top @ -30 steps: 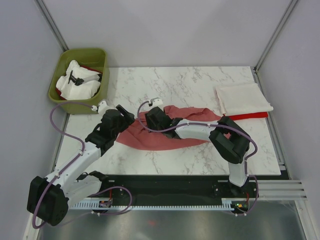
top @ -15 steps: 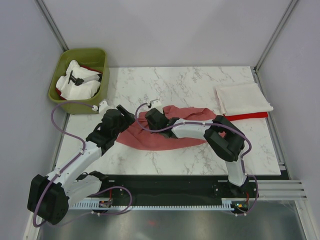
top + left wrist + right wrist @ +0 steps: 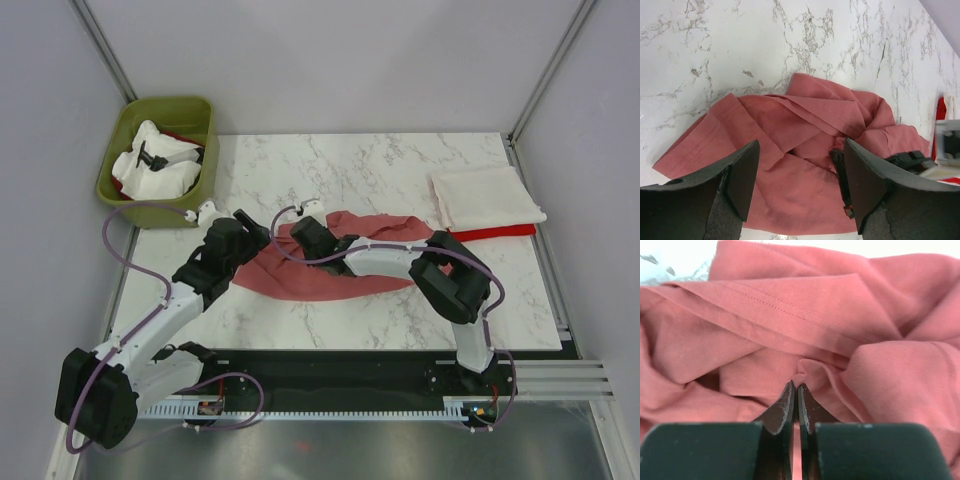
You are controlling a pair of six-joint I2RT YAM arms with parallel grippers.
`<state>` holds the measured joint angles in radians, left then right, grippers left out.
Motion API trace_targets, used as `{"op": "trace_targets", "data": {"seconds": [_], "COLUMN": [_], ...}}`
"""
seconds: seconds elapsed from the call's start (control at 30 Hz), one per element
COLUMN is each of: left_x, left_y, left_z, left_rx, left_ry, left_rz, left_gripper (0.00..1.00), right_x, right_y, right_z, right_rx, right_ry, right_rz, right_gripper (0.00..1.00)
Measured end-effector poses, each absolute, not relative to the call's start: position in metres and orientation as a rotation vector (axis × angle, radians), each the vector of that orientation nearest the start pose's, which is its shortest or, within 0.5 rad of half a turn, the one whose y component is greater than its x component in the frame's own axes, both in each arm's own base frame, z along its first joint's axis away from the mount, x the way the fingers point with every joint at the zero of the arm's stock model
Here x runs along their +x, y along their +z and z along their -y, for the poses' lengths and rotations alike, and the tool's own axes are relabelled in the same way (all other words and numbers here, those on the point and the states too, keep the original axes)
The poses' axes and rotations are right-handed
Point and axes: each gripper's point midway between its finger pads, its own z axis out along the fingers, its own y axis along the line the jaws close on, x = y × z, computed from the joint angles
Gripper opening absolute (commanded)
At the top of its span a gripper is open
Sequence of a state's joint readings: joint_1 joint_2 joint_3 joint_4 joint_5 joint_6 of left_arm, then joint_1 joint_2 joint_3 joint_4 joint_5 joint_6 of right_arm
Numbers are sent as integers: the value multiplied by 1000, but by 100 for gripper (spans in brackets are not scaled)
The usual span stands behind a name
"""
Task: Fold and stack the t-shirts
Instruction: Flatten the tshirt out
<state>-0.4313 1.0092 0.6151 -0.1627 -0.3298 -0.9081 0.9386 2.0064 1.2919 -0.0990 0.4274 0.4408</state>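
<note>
A crumpled salmon-red t-shirt (image 3: 330, 265) lies across the middle of the marble table (image 3: 380, 170). My right gripper (image 3: 797, 385) is shut, pinching a small fold of that salmon-red t-shirt (image 3: 805, 320) near its left part. My left gripper (image 3: 797, 185) hovers open well above the salmon-red t-shirt (image 3: 790, 165) at its left end, with nothing between its fingers. At the back right a folded cream-white t-shirt (image 3: 487, 197) rests on a bright red t-shirt (image 3: 500, 232), of which only an edge shows.
A green bin (image 3: 160, 155) at the back left corner holds white and red cloth. Grey walls close in the table on the left, right and back. The arms' bases sit on a black rail (image 3: 340, 375) at the near edge.
My right gripper has closed on a fold of the salmon-red t-shirt; its arm shifted slightly left. The left arm has barely moved.
</note>
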Motion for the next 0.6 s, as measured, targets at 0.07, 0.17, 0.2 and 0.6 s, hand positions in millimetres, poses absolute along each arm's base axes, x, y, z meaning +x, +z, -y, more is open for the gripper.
{"op": "trace_targets", "data": {"seconds": [0.07, 0.17, 0.2, 0.6], "left_x": [309, 309, 310, 315], "left_y": [143, 139, 137, 153], "left_z": [114, 118, 119, 162], "left_rx": [-690, -671, -665, -396], "left_ry": [-454, -462, -462, -658], "left_rz": [-2014, -2037, -2045, -2044], "left_gripper": [74, 74, 74, 85], "right_x": [336, 335, 334, 346], "right_y": [49, 76, 87, 173], "right_z": [-361, -354, -352, -280], "right_rx": [-361, -333, -320, -104], "right_ry": [204, 224, 235, 302], "right_rz": [-2254, -2213, -2194, -2054], "right_gripper": [6, 4, 3, 0]}}
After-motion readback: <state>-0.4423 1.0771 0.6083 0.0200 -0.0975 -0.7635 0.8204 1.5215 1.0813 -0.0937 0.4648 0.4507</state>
